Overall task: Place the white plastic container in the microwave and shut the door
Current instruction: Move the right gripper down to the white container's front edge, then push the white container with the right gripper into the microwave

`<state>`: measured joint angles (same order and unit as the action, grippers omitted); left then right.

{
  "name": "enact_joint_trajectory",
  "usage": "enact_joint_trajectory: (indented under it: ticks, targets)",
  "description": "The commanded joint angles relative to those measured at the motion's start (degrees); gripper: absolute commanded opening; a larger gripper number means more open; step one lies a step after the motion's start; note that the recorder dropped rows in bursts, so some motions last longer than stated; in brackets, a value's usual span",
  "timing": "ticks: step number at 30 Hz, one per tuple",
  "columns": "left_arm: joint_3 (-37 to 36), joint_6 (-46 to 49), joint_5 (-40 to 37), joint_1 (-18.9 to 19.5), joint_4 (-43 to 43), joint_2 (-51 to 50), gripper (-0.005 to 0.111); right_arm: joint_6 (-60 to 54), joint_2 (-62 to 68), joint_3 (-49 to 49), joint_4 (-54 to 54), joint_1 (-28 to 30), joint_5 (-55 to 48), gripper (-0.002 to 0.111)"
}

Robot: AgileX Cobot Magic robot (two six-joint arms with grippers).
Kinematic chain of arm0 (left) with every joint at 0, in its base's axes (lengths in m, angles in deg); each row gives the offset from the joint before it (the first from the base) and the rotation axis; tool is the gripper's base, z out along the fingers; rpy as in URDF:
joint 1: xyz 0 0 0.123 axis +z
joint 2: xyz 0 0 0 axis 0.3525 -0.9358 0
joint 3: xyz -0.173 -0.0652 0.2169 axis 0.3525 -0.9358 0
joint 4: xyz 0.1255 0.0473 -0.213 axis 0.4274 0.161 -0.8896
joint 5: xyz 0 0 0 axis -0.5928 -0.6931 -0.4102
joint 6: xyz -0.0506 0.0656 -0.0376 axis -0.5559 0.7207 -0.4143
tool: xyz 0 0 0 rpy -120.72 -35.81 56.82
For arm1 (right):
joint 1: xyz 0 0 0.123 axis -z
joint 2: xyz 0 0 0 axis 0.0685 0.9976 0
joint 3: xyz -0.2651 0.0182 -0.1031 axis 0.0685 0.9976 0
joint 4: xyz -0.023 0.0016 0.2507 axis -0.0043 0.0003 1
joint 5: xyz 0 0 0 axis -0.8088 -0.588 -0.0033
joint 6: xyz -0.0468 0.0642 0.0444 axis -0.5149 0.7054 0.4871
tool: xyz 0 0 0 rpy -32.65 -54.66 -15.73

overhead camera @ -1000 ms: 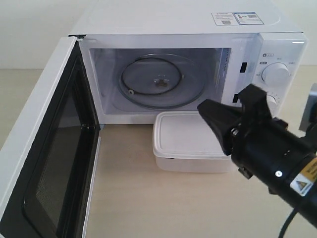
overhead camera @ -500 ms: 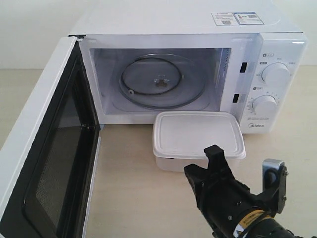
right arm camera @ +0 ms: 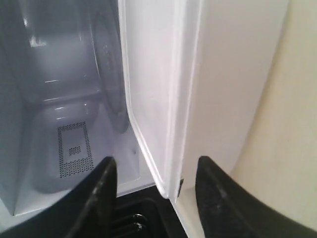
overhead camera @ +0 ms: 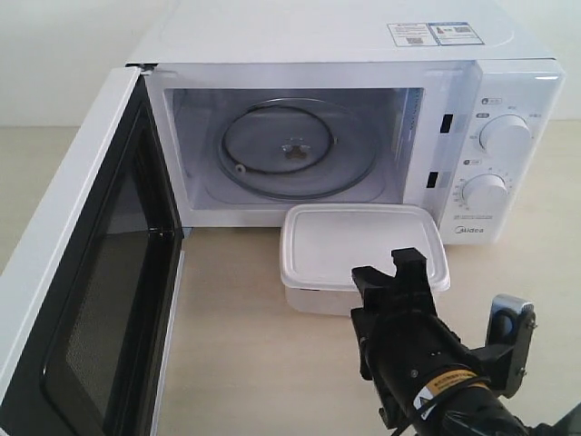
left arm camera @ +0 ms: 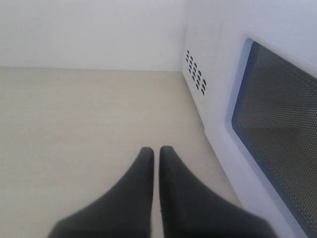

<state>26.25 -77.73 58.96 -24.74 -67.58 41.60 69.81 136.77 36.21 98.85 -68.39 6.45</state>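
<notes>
The white plastic container (overhead camera: pixel 354 238) sits lidded on the table just in front of the microwave (overhead camera: pixel 318 41). The door (overhead camera: pixel 82 272) is swung wide open to the left. My right gripper (overhead camera: pixel 388 270) is at the container's near edge, turned on its side and open. In the right wrist view the container's lid rim (right arm camera: pixel 171 148) runs between the spread fingers of the right gripper (right arm camera: pixel 157 167), which touch nothing I can see. My left gripper (left arm camera: pixel 156 151) is shut on nothing, well above the table beside the door's outer face (left arm camera: pixel 277 124). It is out of the exterior view.
The glass turntable (overhead camera: pixel 295 150) lies bare inside the cavity. Two dials (overhead camera: pixel 504 136) are on the panel at the right. The open door walls off the table's left side. Bare table (overhead camera: pixel 236 345) lies between the door and my right arm.
My right gripper dropped from in front of the dial panel to the table's front. It then moved forward to the container's near edge and opened its jaws.
</notes>
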Motion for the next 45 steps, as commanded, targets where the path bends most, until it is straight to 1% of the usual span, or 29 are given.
enact_joint_trajectory:
  ticks: [1, 4, 6, 9, 11, 16, 25, 30, 32, 33, 34, 37, 38, 45]
  targets:
    - [-0.2, -0.5, 0.0, -0.4, 0.0, 0.2, 0.004, 0.2, 0.6, -1.3, 2.9, -0.1, -4.9, 0.048]
    - [-0.2, -0.5, 0.0, -0.4, 0.0, 0.2, 0.004, 1.3, 2.7, -2.4, 4.0, -0.1, -0.7, 0.048]
    - [-0.2, -0.5, 0.0, -0.4, 0.0, 0.2, 0.004, 1.9, 3.6, -3.7, 4.3, -0.1, -4.8, 0.048]
    - [-0.2, -0.5, 0.0, -0.4, 0.0, 0.2, 0.004, 3.4, 5.6, -5.4, 4.9, 0.0, -0.8, 0.048]
    - [-0.2, -0.5, 0.0, -0.4, 0.0, 0.2, 0.004, 3.4, 5.6, -6.4, 5.7, 0.6, -2.9, 0.048]
    - [-0.2, -0.5, 0.0, -0.4, 0.0, 0.2, 0.004, 3.4, 5.6, -6.4, 5.4, 2.7, -3.1, 0.048]
    - [-0.2, -0.5, 0.0, -0.4, 0.0, 0.2, 0.004, 3.3, 5.6, -6.4, -2.6, 8.7, -3.3, 0.048]
    - [-0.2, -0.5, 0.0, -0.4, 0.0, 0.2, 0.004, 3.4, 5.6, -6.4, -3.3, 10.2, -3.3, 0.048]
    - [-0.2, -0.5, 0.0, -0.4, 0.0, 0.2, 0.004, 3.2, 5.6, -6.4, -3.3, 10.2, -3.2, 0.044]
    - [-0.2, -0.5, 0.0, -0.4, 0.0, 0.2, 0.004, 2.7, 5.6, -6.4, -3.3, 10.2, -3.3, 0.038]
    - [-0.2, -0.5, 0.0, -0.4, 0.0, 0.2, 0.004, 2.4, 5.6, -6.4, -3.3, 10.2, -3.3, 0.031]
    - [-0.2, -0.5, 0.0, -0.4, 0.0, 0.2, 0.004, 1.4, 5.6, -6.4, -3.3, 10.2, -3.2, 0.005]
    - [-0.2, -0.5, 0.0, -0.4, 0.0, 0.2, 0.004, 1.2, 5.6, -6.4, -3.3, 10.2, -3.2, 0.0]
    - [-0.2, -0.5, 0.0, -0.4, 0.0, 0.2, 0.004, 1.2, 5.5, -6.4, -6.1, 9.4, 0.4, 0.0]
